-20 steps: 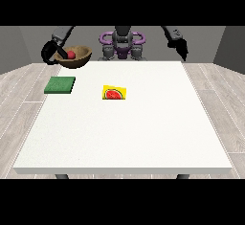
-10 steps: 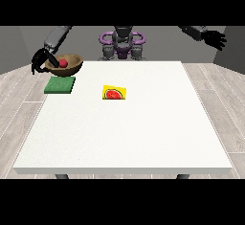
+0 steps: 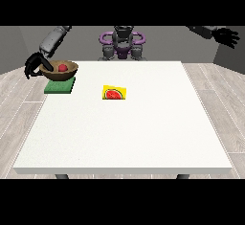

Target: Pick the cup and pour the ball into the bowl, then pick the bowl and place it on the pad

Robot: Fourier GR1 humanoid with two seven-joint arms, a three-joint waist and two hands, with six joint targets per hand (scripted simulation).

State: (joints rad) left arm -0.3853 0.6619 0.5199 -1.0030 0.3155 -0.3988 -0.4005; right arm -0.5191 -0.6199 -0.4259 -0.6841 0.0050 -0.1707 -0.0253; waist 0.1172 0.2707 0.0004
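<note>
Nearby, yellow card [image 3: 115, 93] beside pad [image 3: 60, 85]

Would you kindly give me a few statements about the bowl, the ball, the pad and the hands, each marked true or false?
1. The red ball lies inside the brown bowl. True.
2. The bowl is over the green pad. True.
3. The hand at the view's right holds the bowl. False: it is raised off to the side, holding nothing; the hand at the view's left is at the bowl's rim.
4. The pad lies at the table's middle. False: it lies near the far corner at the view's left.
</note>
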